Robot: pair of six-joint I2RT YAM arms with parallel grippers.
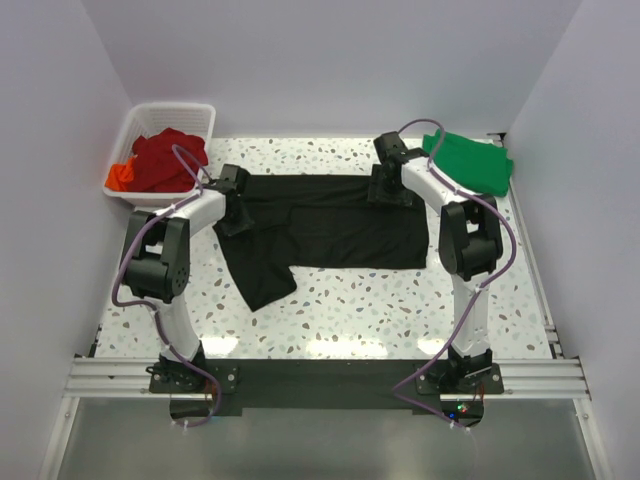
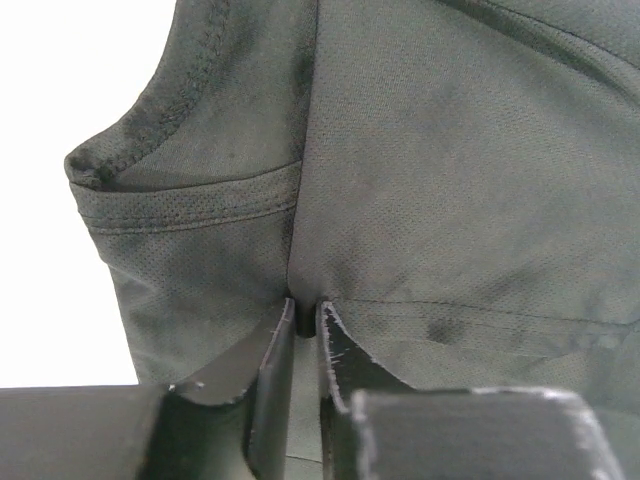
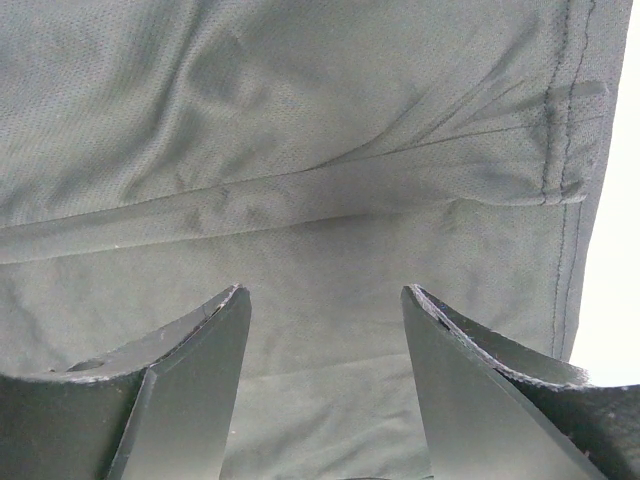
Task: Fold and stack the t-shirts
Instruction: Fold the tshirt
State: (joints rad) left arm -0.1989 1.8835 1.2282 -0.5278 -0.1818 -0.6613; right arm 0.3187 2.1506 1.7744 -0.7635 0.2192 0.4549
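A black t-shirt [image 1: 340, 230] lies spread across the middle of the table, with one part hanging toward the near left. My left gripper [image 1: 236, 212] rests on its left side. In the left wrist view the left gripper [image 2: 306, 318] has its jaws drawn close together, pinching a small ridge of the black t-shirt [image 2: 450, 180] beside a stitched sleeve hem. My right gripper [image 1: 388, 190] sits at the shirt's far edge. Seen from the right wrist, the right gripper [image 3: 322, 300] is open, its fingers wide apart over the flat black t-shirt [image 3: 300, 120]. A green t-shirt [image 1: 472, 165] lies at the back right.
A white slatted basket [image 1: 200, 110] stands at the back left, holding a dark red t-shirt [image 1: 165, 158] and an orange t-shirt [image 1: 120, 178]. White walls close in the speckled table [image 1: 350, 310] on three sides.
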